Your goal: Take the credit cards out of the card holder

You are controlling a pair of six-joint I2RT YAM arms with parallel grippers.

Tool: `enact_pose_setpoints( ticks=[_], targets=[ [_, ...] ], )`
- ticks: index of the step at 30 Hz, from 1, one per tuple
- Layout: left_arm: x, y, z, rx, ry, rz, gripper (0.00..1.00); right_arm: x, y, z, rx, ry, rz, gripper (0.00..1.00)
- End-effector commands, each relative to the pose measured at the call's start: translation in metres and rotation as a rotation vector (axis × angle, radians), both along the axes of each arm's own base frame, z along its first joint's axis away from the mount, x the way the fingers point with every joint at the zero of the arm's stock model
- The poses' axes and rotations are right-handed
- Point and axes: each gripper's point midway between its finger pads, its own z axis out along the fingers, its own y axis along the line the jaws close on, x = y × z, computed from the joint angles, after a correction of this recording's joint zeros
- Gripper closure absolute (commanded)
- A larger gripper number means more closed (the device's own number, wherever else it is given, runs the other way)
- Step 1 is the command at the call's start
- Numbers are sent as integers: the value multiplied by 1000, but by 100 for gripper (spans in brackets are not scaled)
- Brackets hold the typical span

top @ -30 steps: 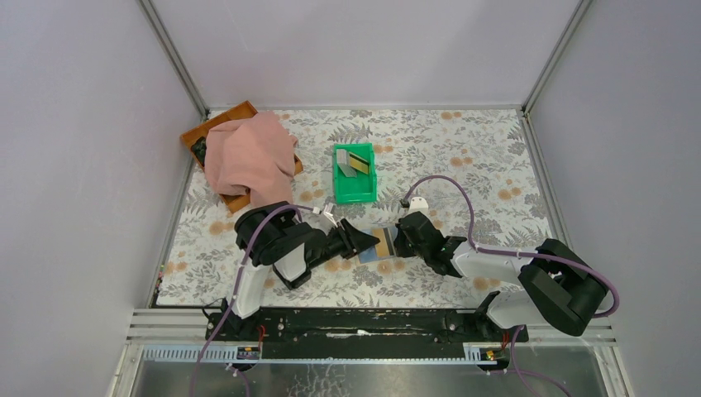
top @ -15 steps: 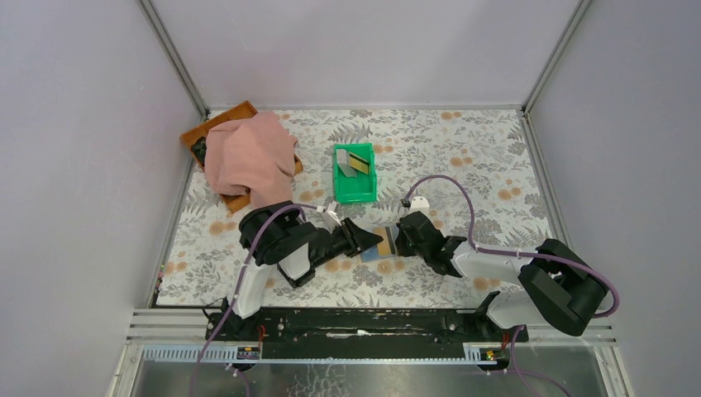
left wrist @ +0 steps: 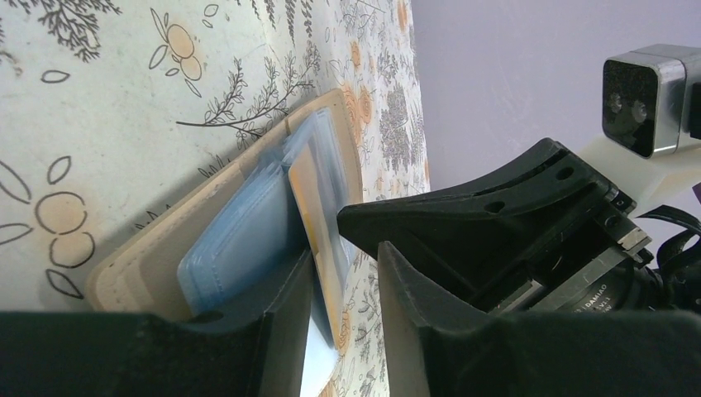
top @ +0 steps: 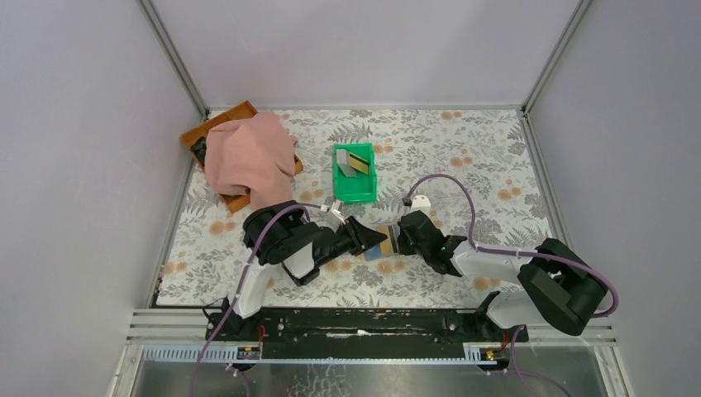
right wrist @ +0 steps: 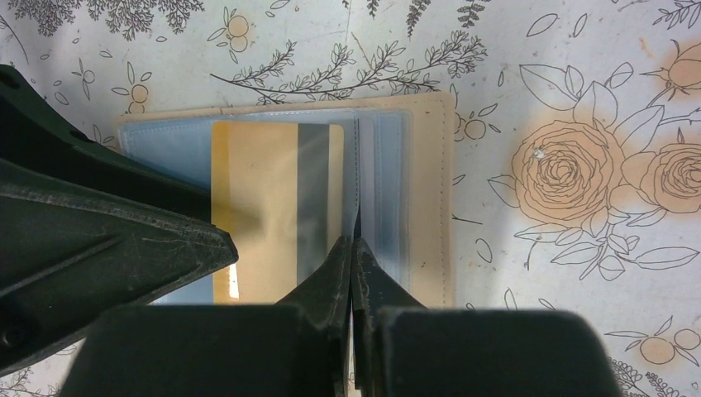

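Note:
The card holder (top: pixel 382 246) lies open on the floral table between both grippers, tan rim (right wrist: pixel 426 190) outside and pale blue inside (left wrist: pixel 231 248). A yellow credit card (right wrist: pixel 256 207) with a grey stripe sits in a clear sleeve. My right gripper (right wrist: pixel 354 248) is shut on the thin clear sleeve at the holder's fold, pinning it. My left gripper (left wrist: pixel 345 256) stands partly open, its fingers on either side of the yellow card's (left wrist: pixel 318 198) raised edge; a gap shows on one side. In the top view the left gripper (top: pixel 374 240) and the right gripper (top: pixel 401 241) nearly meet.
A green bin (top: pixel 354 197) behind the holder contains grey and yellow cards (top: pixel 357 163). A pink cloth (top: pixel 248 153) drapes over a brown tray (top: pixel 216 128) at the back left. Grey walls enclose the table.
My left gripper has slid right, closer over the card holder, and its jaws have narrowed a little. The right gripper has stayed shut in place.

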Motion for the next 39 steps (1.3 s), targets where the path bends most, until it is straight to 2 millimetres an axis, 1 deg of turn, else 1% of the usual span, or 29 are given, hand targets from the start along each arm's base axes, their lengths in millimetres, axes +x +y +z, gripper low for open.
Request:
enact_pose_setpoints(
  ticks=[1,9,12,15,16,26,27,30,32,36,39],
  targets=[
    [-13,-22,3,-27,-6,-77,58,-28,1,-23,-20,127,68,100],
    [-14,-33,-1,-23,3,-97,59,-29,0,-23,-22,127,68,100],
    [-15,-31,-2,-15,5,-92,66,-28,0,-22,-24,124,64,100],
    [-15,-24,-3,8,2,-75,76,-28,-1,-22,-23,121,63,100],
    [-16,-22,-3,17,-1,-73,77,-28,0,-22,-22,121,64,100],
    [-19,-3,-7,10,15,-44,77,-27,1,-23,-28,126,67,100],
    [-19,-1,-8,12,19,-37,76,-27,1,-24,-31,128,66,100],
    [-19,4,-8,15,19,-23,66,-27,1,-24,-32,129,65,100],
    [-19,7,-8,18,22,-22,62,-27,2,-25,-32,131,66,100],
    [-20,10,-8,20,20,-21,62,-26,2,-25,-33,132,63,100],
    [-20,11,-7,19,20,-18,70,-26,2,-25,-36,133,63,100]
  ],
)
